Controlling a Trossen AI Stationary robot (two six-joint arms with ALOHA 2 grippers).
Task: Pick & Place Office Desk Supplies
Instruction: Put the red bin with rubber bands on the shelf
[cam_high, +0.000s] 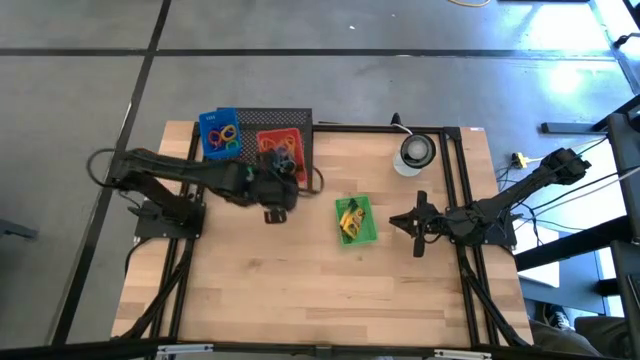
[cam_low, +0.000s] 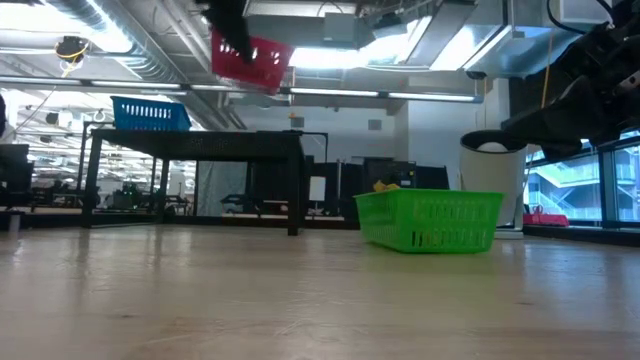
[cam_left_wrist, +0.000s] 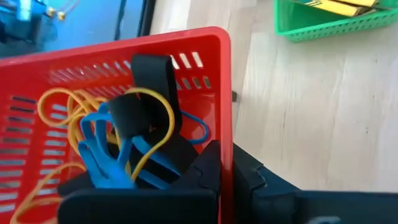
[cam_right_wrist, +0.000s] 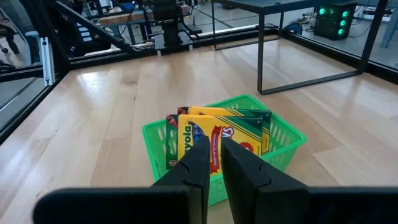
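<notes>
Rubber bands (cam_left_wrist: 106, 143) in red basket (cam_left_wrist: 205, 87), clamped at rim by left jaws (cam_left_wrist: 219, 163), lifted off tabletop (cam_high: 300, 270); green basket (cam_high: 356, 220) lies rightward, nearer right jaws (cam_high: 415, 222), nearly closed, empty.

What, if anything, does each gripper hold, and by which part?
The left gripper is shut on the red basket, clamped on its side wall at the rim and lifted off the table. The right gripper holds nothing.
</notes>
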